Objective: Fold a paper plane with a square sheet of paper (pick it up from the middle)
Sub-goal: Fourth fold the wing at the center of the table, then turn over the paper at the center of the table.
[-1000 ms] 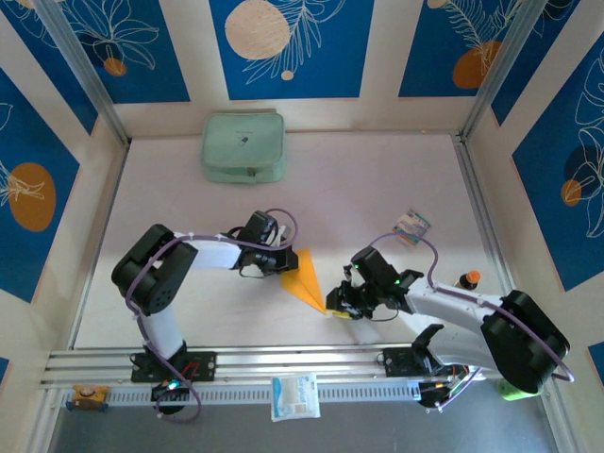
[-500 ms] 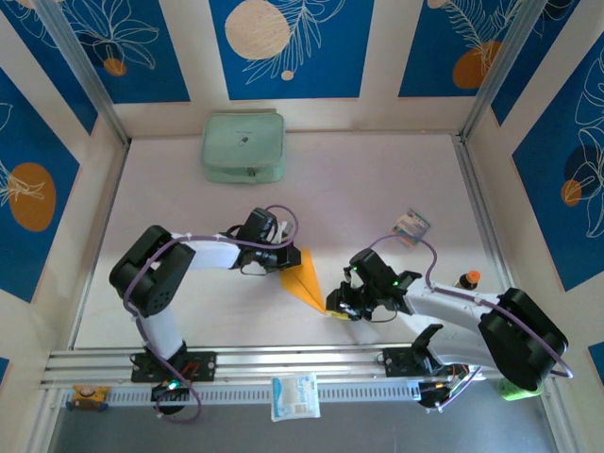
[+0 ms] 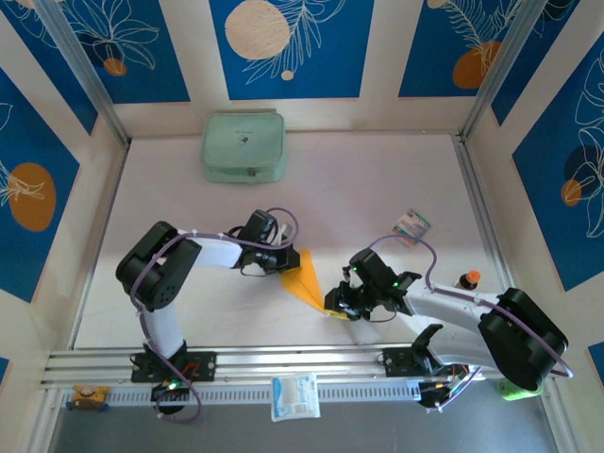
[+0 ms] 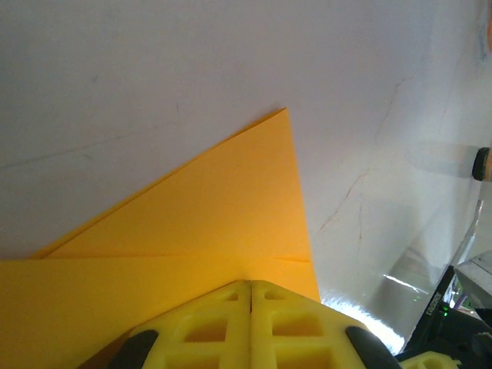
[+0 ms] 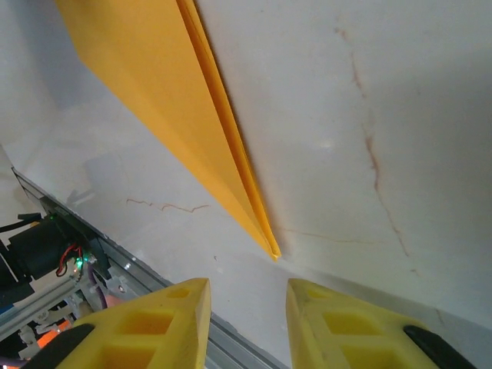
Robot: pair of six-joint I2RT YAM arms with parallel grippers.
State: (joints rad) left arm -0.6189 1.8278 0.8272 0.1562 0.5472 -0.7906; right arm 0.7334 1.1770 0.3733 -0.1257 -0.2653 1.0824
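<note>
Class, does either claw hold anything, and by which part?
Shut left claw holds the paper plane by its wide end; open right claw faces its nose.

1. The paper plane (image 3: 304, 280) is plain orange-yellow, without print.
2. My left gripper (image 4: 250, 290) and my right gripper (image 5: 246, 296) both have bright yellow fingers.
3. The table (image 3: 359, 189) is off-white with faint brownish marks.
4. The pouch (image 3: 243, 147) is pale green.
5. The wall panels (image 3: 286, 47) are deep blue, with white leaf outlines and cream and orange discs.
6. The small card (image 3: 412, 225) has multicoloured stripes.
7. The packet (image 3: 295, 396) is white and blue.
</note>
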